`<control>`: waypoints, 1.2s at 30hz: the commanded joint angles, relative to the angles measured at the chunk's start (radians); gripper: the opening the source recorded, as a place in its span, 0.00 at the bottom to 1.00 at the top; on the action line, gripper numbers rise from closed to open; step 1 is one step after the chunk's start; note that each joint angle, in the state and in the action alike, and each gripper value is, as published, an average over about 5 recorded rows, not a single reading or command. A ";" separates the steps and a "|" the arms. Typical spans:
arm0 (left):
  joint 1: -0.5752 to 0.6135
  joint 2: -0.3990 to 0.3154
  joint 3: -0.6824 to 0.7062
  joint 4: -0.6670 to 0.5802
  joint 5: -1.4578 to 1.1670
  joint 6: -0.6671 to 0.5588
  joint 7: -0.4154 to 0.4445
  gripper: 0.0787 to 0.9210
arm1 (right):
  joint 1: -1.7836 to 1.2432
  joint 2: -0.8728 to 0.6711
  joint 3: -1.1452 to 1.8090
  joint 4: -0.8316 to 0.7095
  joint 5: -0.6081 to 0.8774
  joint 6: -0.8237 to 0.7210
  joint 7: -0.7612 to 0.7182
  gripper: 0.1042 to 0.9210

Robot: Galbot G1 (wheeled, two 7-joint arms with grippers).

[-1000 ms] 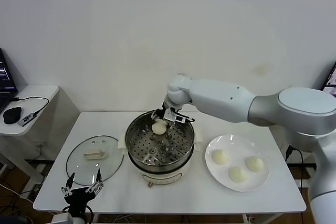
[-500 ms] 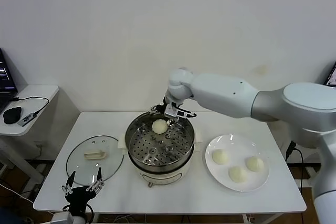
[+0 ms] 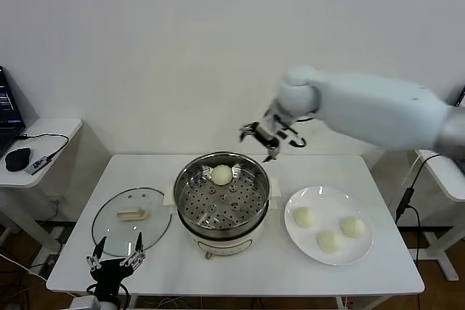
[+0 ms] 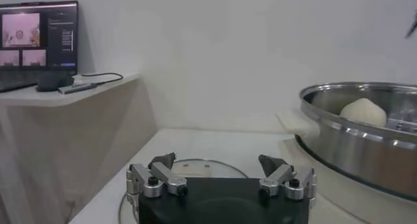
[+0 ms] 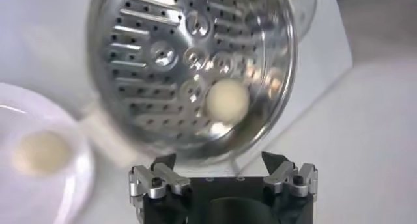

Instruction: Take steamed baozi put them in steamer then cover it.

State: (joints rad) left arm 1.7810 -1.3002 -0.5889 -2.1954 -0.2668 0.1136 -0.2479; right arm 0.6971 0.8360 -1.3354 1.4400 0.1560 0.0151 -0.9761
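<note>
One steamed baozi [image 3: 221,174] [image 5: 228,101] [image 4: 363,112] lies on the perforated tray at the far side of the steamer [image 3: 188,179] [image 5: 124,43] [image 4: 345,140]. Three more baozi [image 3: 304,216] [image 3: 352,226] [image 3: 328,240] rest on the white plate [image 3: 320,197] to its right. The cover [image 3: 112,226] [image 4: 195,170], clear glass with a cream handle, lies flat on the table left of the steamer. My right gripper [image 3: 269,136] [image 5: 219,163] hangs open and empty in the air above the steamer's back right rim. My left gripper [image 3: 115,259] [image 4: 218,167] stands open at the table's front left edge, just before the cover.
A white table [image 3: 240,270] bears everything. A side desk [image 3: 43,132] at the left carries a mouse, cables and a laptop. A monitor [image 4: 39,33] shows in the left wrist view. A baozi on the plate [image 5: 40,152] appears in the right wrist view.
My right gripper has let go of the baozi, leaving it on the steamer tray, then risen and moved right, away from the pot. The left arm has stayed still.
</note>
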 commanded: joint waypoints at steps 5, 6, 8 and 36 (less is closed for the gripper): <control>0.012 0.003 0.011 -0.011 0.012 -0.005 0.001 0.88 | -0.183 -0.378 0.121 0.116 -0.026 -0.176 -0.018 0.88; 0.013 0.002 0.014 -0.013 0.016 -0.004 0.001 0.88 | -0.244 -0.395 0.163 0.116 -0.042 -0.186 -0.014 0.88; 0.013 -0.001 0.019 -0.014 0.022 -0.002 0.001 0.88 | -0.359 -0.415 0.244 0.116 -0.071 -0.204 -0.007 0.88; -0.031 0.004 0.009 0.042 0.039 0.019 0.010 0.88 | -0.651 -0.096 0.355 -0.096 -0.123 -0.304 0.035 0.88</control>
State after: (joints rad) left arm 1.7527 -1.2964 -0.5801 -2.1640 -0.2285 0.1331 -0.2377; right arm 0.0855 0.6858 -0.9957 1.3696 0.0324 -0.2726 -0.9434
